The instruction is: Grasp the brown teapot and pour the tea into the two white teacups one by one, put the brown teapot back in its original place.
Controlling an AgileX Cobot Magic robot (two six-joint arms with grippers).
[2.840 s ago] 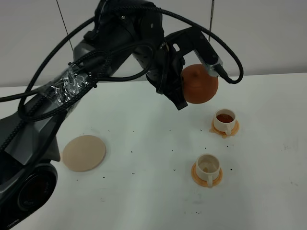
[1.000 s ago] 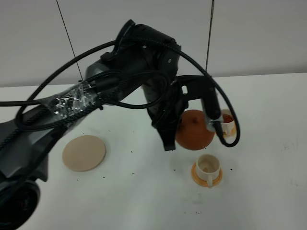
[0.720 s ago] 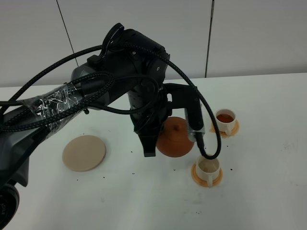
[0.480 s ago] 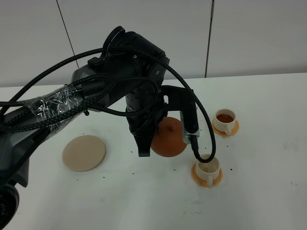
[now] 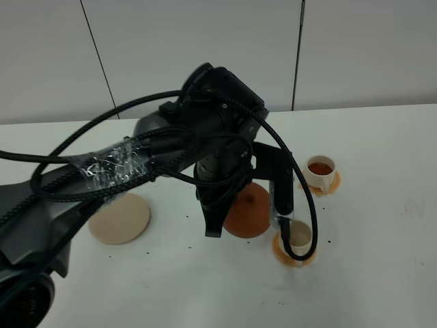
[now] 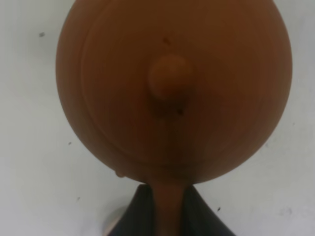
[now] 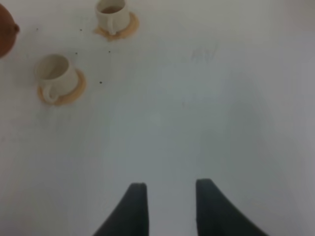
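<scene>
Brought down from up by the far teacup [image 5: 320,171], already filled, to just beside the near teacup [image 5: 298,236], pale inside: the brown teapot [image 5: 247,213], lid up, not yet tipped. Clamped at its loop handle by the left pincer [image 6: 167,209], shut tight, likely to free the spout for pouring. Open worktop [image 5: 382,273] back toward the bare coaster [image 5: 121,219]. Right pincer [image 7: 167,204] parted, empty, well clear.

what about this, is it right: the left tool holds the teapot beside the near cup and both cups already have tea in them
Not quite. Only the far cup holds tea; the near cup looks empty, as the right wrist view shows. The left tool does hold the teapot beside the near cup.
</scene>
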